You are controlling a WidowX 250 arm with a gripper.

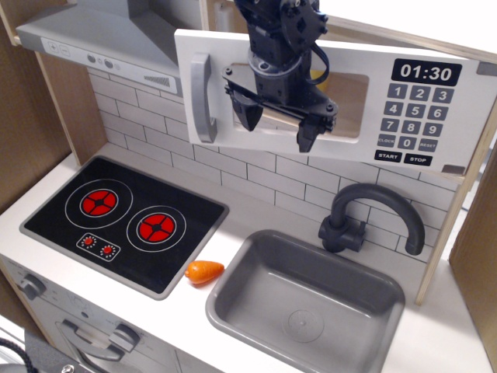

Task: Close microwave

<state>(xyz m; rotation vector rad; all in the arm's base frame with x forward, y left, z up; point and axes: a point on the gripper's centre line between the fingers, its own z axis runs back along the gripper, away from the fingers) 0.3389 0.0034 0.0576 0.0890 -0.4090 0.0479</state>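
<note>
Microwave [404, 109] sits high above the back edge of the counter, over the sink side, but I start with what lies nearest. At the front edge, the oven front [85, 330] with its knob and handle is cut off by the bottom of the view. On the counter's left half lies the black hob [124, 221] with 2 red rings and 2 small red dials. Just beside its front right corner, near the sink's left rim, lies a small orange carrot-like piece [204, 270]; I cannot tell exactly what it is. The grey sink [233, 299] fills the right front part of the counter, and the dark curved tap [371, 217] stands behind it toward the back edge. Above the back left corner hangs the grey extractor hood [93, 43], its top cropped. The microwave's white door shows its grey bar handle [202, 97] at the left end, and the black display reading 01:30 over the grey keypad at the right. The door stands partly open, swung out from the cabinet. My gripper [276, 128] hangs in front of the door's window, hiding most of it; the jaws are spread apart and grasp nothing. My arm above it runs out of the top of the frame. Whether my fingertips [305, 138] touch the door I cannot tell.
</note>
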